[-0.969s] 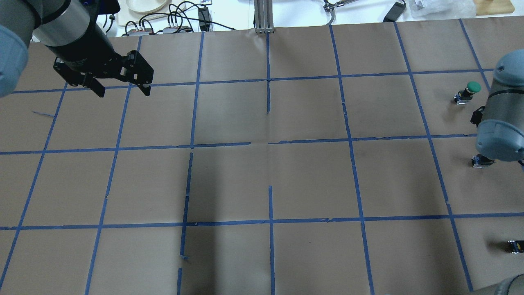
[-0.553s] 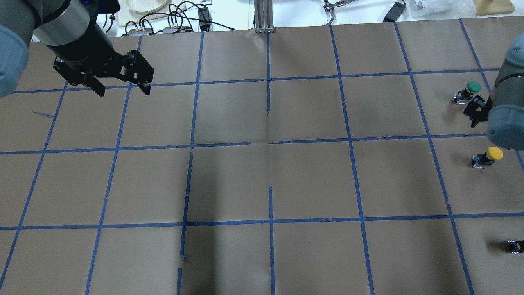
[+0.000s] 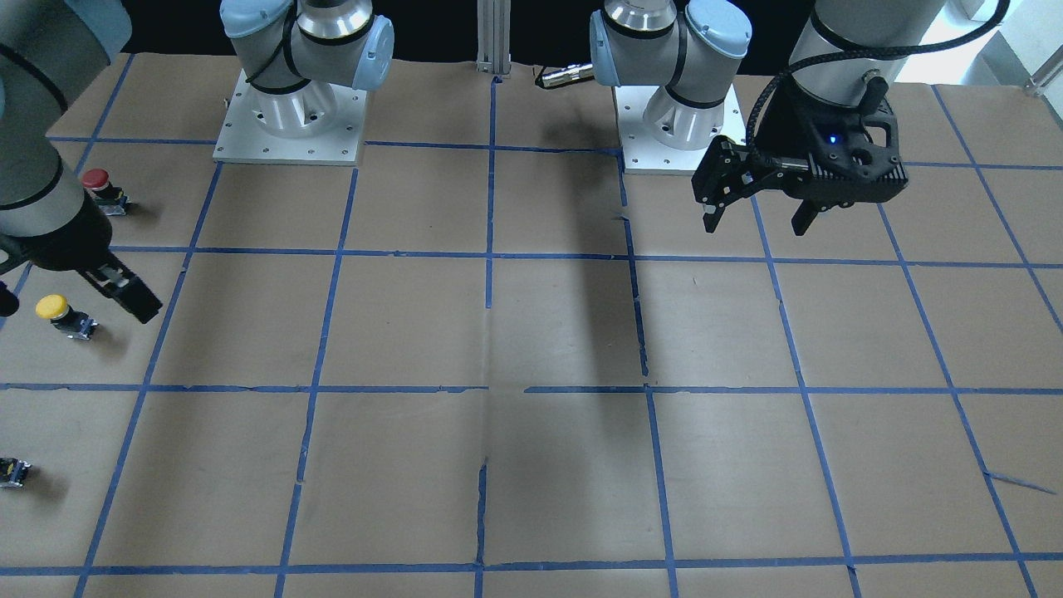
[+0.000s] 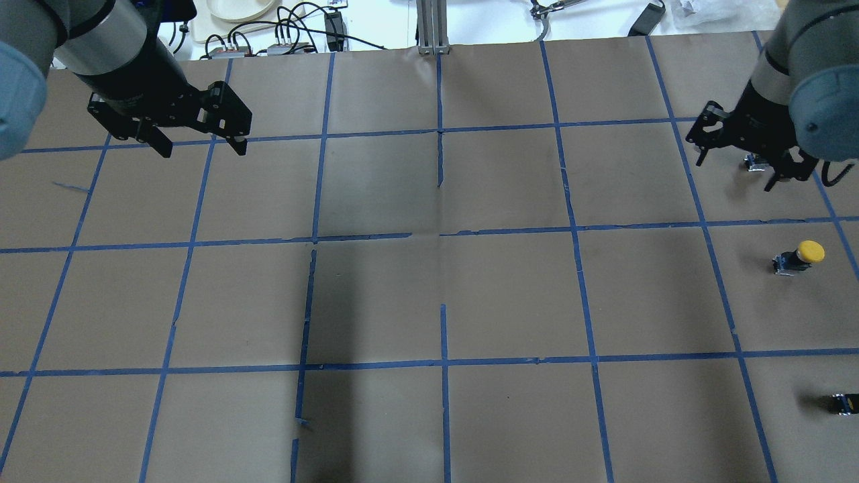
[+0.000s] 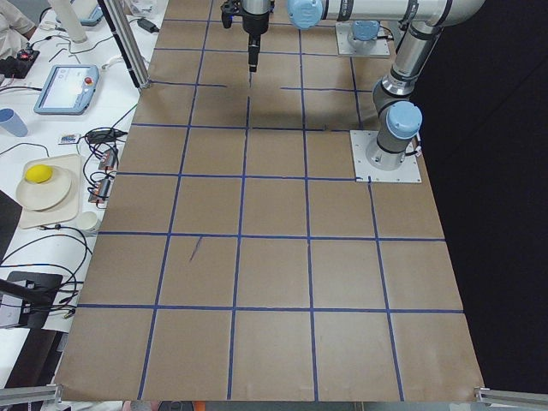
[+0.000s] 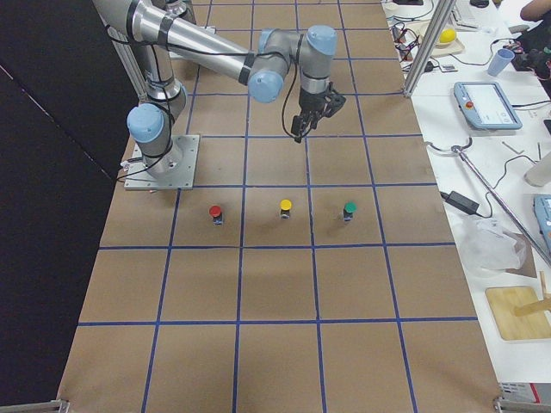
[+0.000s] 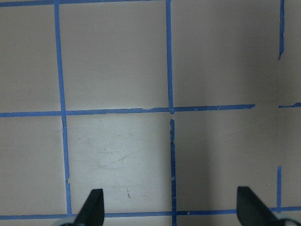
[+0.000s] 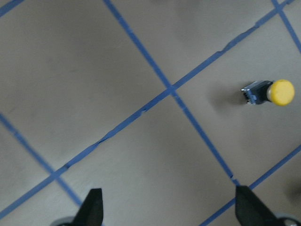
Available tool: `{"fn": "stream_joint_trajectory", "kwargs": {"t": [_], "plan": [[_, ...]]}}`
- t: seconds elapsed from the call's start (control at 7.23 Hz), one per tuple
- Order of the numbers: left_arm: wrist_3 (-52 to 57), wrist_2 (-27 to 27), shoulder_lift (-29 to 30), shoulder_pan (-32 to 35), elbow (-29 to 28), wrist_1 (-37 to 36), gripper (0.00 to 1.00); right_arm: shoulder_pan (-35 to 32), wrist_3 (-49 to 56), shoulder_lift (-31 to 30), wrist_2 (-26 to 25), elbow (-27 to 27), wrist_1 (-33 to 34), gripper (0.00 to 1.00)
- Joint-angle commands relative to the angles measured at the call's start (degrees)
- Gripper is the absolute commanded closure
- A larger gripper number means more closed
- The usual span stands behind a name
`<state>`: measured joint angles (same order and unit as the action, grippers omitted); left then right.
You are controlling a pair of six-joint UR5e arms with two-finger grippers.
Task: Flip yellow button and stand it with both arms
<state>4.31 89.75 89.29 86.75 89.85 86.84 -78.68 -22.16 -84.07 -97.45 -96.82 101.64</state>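
The yellow button [image 4: 798, 257] stands near the table's right edge, yellow cap on a dark body; it also shows in the front view [image 3: 62, 316], the right-side view [image 6: 285, 209] and the right wrist view [image 8: 270, 92]. In the right-side view it looks upright, cap on top. My right gripper [image 4: 735, 173] is open and empty, above the table one grid square beyond the button; its fingertips [image 8: 91, 207] frame the wrist view's bottom. My left gripper [image 4: 201, 151] is open and empty, high over the far left of the table, also in the front view [image 3: 756, 226].
A red button [image 3: 98, 181] stands toward the robot's base from the yellow one. A green button [image 6: 349, 209] stands on its other side, mostly hidden under my right gripper in the overhead view. The red button's dark body shows at the near right edge of the overhead view.
My right arm has swung toward the far side of the table. This uncovered the yellow button and now covers the green one. The left arm has not moved.
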Motion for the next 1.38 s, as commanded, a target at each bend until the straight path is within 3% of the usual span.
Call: {"fn": "stream_joint_trajectory", "kwargs": {"t": [0.0,0.28,0.69,1.25], "plan": [[0.0,0.1,0.0,0.0,0.0,0.0,0.00,-8.4,0.2,-1.8,7.1,6.9,-9.0,0.00],[0.0,0.0,-0.1,0.0,0.0,0.0,0.00,-9.9,1.7,-8.8,13.7,6.5,-13.8,0.00],[0.0,0.0,0.0,0.0,0.0,0.0,0.00,-10.2,8.9,-10.4,12.5,4.4,-16.4,0.00],[0.0,-0.1,0.0,0.2,0.1,0.0,0.00,-10.3,9.3,-11.0,11.7,4.3,-17.6,0.00]]}}
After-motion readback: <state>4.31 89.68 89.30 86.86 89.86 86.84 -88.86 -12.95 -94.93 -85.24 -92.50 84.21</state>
